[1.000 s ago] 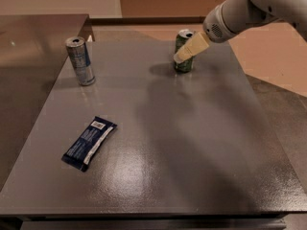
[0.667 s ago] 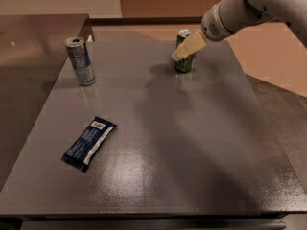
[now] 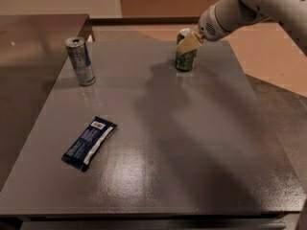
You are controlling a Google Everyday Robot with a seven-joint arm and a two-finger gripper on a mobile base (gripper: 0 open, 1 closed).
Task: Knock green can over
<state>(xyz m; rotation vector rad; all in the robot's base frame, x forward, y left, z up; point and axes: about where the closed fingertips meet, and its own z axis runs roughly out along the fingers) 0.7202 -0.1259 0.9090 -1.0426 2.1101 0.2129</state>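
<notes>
Nothing legible: the pale marks on the green can [image 3: 186, 61] and the white patch on the wrapper [image 3: 89, 143] are unreadable; gripper [image 3: 184, 45] at the can's top

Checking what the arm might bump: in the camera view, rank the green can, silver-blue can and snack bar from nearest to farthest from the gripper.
1. Green can, at the gripper, far right.
2. Silver-blue can, far left.
3. Snack bar, near left.

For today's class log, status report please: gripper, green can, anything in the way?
Gripper at top rim of short dark-green drink can. Can standing, not yet over. Tall silver-and-blue can and dark-blue snack wrapper well off to the side.
</notes>
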